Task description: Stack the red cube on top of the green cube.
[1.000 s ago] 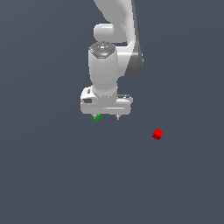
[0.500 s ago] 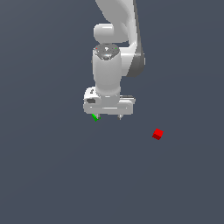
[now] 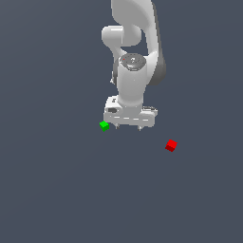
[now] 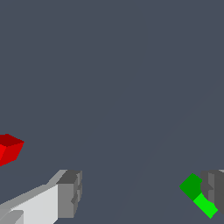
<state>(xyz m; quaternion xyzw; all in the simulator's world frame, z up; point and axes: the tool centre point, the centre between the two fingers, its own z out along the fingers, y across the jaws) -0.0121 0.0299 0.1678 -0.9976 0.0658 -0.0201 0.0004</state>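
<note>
Gripper (image 3: 129, 127): wide open, holding nothing, fingers pointing down over the bench (image 3: 57, 190).
Green cube (image 3: 104, 126): on the bench, just beside the finger on the exterior view's left; in the wrist view, next to one fingertip (image 4: 215, 187).
Red cube (image 3: 171, 145): on the bench, apart from the gripper, toward the exterior view's right.

The smooth, slightly glossy white arm (image 3: 135, 71) looks like moulded plastic, with soft highlights on its rounded shells. The fingers (image 4: 70, 194) are matt grey with ribbed pads. The small bright red cube (image 3: 171, 145) and the small bright green cube (image 3: 104, 126) are plain, flat-coloured and unshiny. The dark grey-blue tabletop (image 3: 57, 180) is even, matt and untextured
</note>
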